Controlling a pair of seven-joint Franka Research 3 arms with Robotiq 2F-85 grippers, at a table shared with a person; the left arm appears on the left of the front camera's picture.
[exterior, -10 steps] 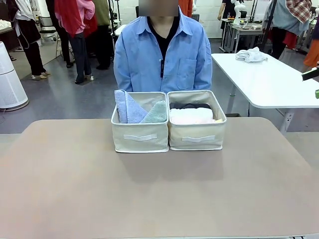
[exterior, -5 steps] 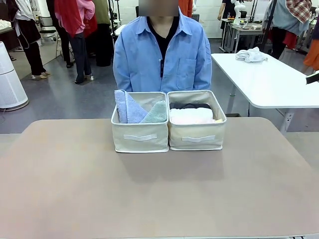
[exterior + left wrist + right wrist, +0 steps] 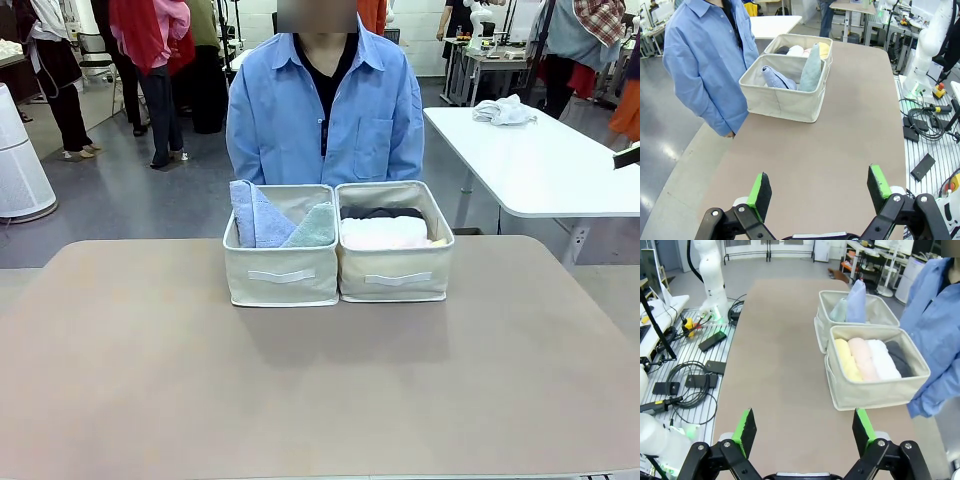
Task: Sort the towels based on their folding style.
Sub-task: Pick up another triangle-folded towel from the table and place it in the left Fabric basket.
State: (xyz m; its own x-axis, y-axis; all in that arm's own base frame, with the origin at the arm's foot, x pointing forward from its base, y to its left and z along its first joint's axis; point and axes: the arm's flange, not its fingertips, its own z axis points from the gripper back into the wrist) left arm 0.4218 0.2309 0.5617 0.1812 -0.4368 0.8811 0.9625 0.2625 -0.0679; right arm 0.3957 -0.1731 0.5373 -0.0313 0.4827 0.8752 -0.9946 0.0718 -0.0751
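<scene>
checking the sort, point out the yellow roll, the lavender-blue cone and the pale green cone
yellow roll [image 3: 845,359], right wrist view, middle of its top.
lavender-blue cone [image 3: 258,218], front view, its front face.
pale green cone [image 3: 811,70], left wrist view, its side.

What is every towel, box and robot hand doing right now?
Left end effector: open, holding nothing, above the table.
Right end effector: open, holding nothing, above the table.
Lavender-blue cone towel: standing in the left bin.
Pale green cone towel: standing in the left bin.
Yellow roll, pink roll, white roll, dark grey roll: lying side by side in the right bin.
Bins: upright, side by side.
</scene>
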